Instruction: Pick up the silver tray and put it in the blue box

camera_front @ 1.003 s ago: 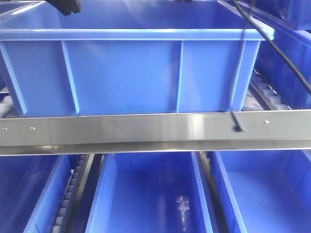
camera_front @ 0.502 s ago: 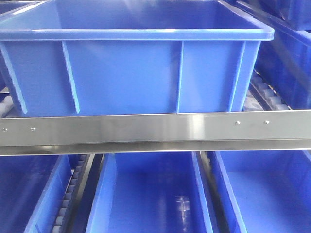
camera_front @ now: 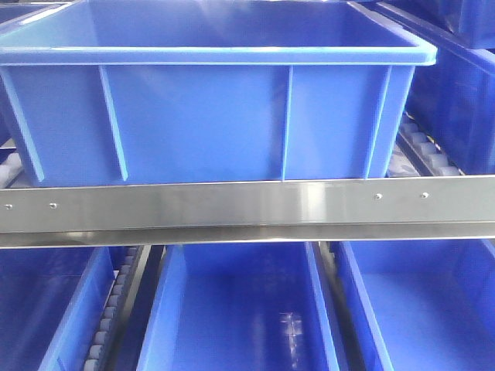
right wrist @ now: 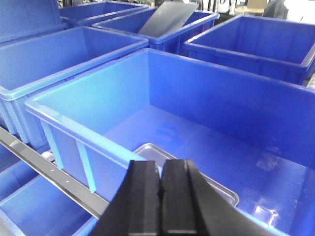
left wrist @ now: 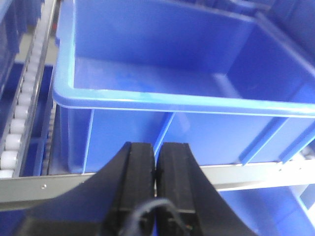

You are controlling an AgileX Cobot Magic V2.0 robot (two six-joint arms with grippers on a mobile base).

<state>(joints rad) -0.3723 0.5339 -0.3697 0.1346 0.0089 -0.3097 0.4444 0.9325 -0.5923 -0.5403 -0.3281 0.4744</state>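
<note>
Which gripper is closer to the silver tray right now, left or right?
Right. The right gripper hangs shut just over the blue box's near rim, with the silver tray directly beyond its fingertips. The left gripper sits shut outside the box's front wall; its view shows no tray.

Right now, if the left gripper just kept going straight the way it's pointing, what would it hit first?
Most likely the near side wall of the blue box. The left gripper, jaws closed, points at the ribbed wall just below the rim, above the metal rail. Depth is hard to judge from the wrist view.
</note>
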